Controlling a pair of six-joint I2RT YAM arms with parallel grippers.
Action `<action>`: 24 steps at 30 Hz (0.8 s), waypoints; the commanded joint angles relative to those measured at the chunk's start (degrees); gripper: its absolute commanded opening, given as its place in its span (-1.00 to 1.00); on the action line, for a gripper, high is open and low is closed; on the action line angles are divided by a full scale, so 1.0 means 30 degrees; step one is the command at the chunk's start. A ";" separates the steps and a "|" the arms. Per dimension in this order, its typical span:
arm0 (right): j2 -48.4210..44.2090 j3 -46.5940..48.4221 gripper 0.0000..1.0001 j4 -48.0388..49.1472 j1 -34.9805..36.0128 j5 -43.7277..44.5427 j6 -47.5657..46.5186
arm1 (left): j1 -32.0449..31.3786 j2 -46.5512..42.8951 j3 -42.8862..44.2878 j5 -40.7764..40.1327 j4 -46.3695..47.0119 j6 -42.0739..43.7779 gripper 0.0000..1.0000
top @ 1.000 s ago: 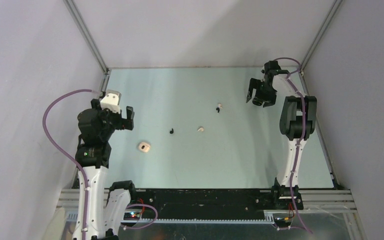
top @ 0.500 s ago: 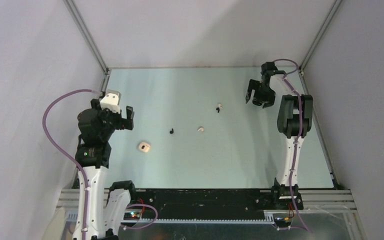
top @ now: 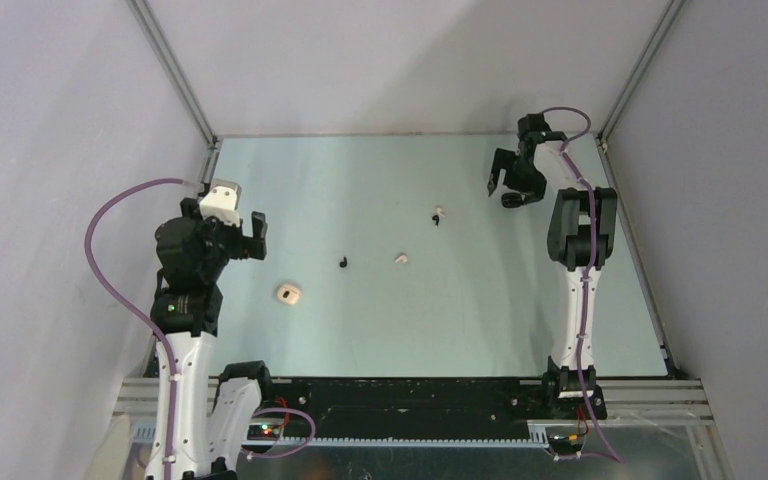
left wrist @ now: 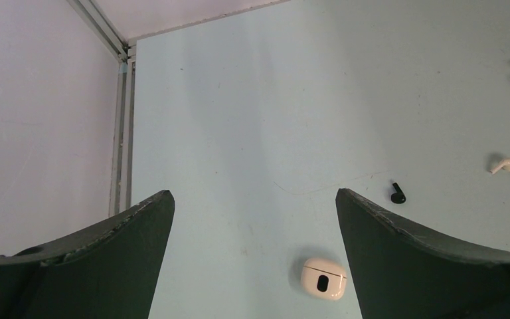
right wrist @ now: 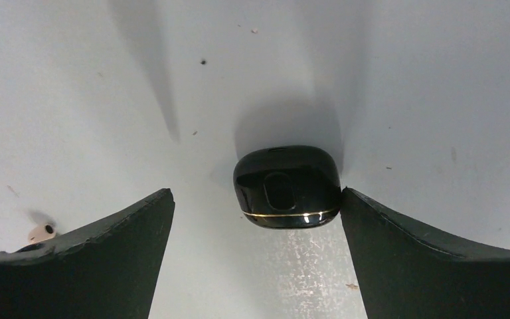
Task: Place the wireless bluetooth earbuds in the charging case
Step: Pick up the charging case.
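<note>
A closed black charging case (right wrist: 287,187) lies on the table between my right gripper's (right wrist: 257,191) open jaws, touching the right finger's tip. It shows at the far right in the top view (top: 513,200), under the right gripper (top: 503,190). A closed beige case (top: 288,293) lies near my left gripper (top: 251,236), which is open and empty above the table. In the left wrist view the beige case (left wrist: 323,278) sits by the right finger. A black earbud (top: 344,263), a beige earbud (top: 401,258) and a beige-and-black pair (top: 438,214) lie mid-table.
Grey enclosure walls with metal corner rails (top: 174,72) surround the pale green table. The right arm's upright link (top: 578,232) stands near the right wall. A beige earbud (right wrist: 42,232) shows at the left edge of the right wrist view.
My right gripper has moved toward the back wall and slightly left, and its fingers now straddle the black case. The left arm and the earbuds have not moved.
</note>
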 commanded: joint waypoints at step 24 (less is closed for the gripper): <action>-0.2554 -0.0129 0.90 0.1084 0.0597 0.1945 -0.0183 | 0.0076 -0.0132 -0.0184 -0.0097 0.0738 0.0068 0.97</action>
